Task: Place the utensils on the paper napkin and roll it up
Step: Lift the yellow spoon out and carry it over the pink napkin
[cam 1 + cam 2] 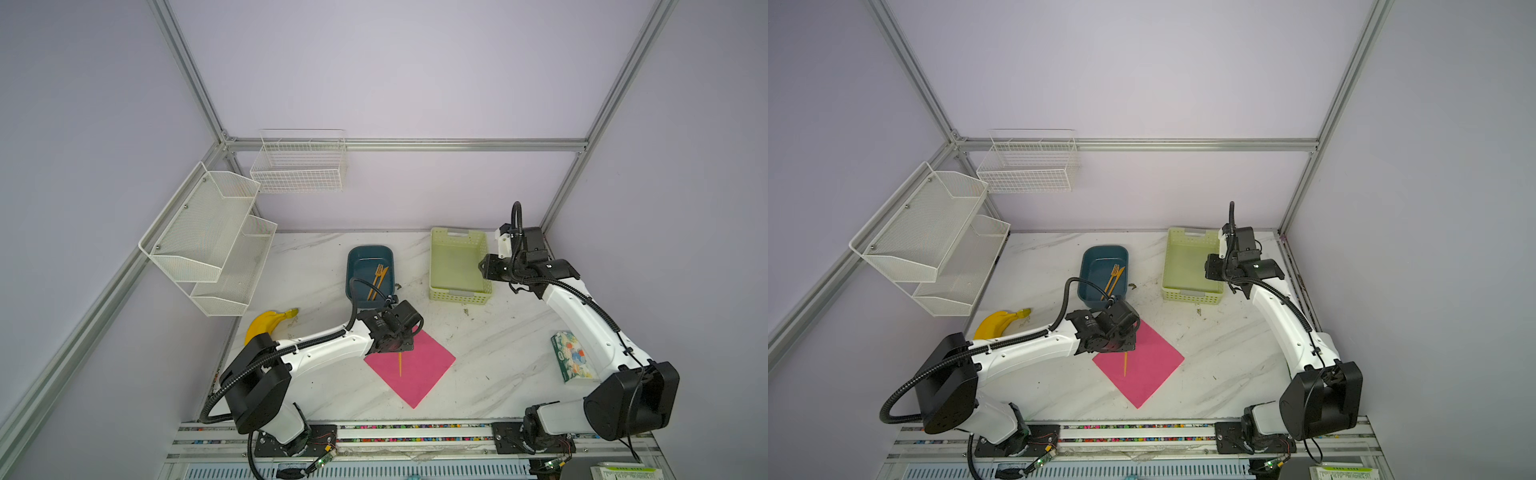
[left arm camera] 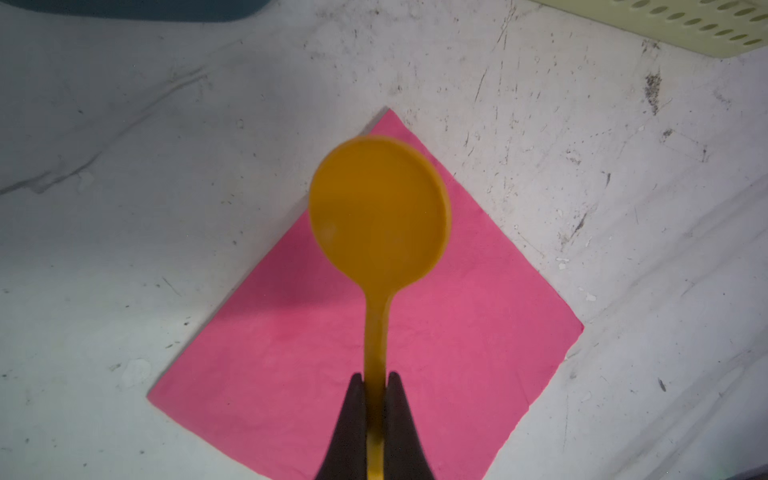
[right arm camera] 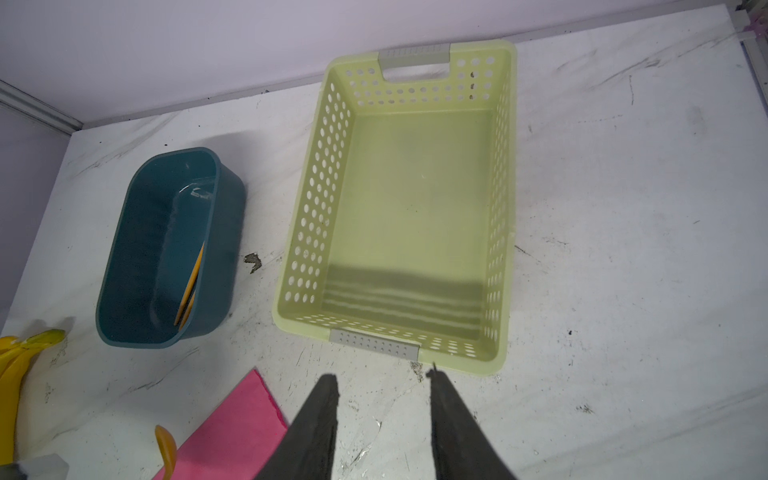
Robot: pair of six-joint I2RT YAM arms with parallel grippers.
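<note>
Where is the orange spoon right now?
The left gripper pinches the spoon by its handle over the pink napkin, mid-table in both top views, just in front of the blue tub.

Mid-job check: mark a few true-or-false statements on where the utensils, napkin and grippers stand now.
1. The left gripper is shut on the spoon handle. True.
2. The spoon lies released on the paper napkin. False: it is held over the paper napkin.
3. The fork and knife lie in the blue tub. True.
4. The right gripper grips a napkin corner. False: it is open and empty, by the green basket.
5. The banana sits in the green basket. False: the green basket is empty; the banana lies on the table.
</note>
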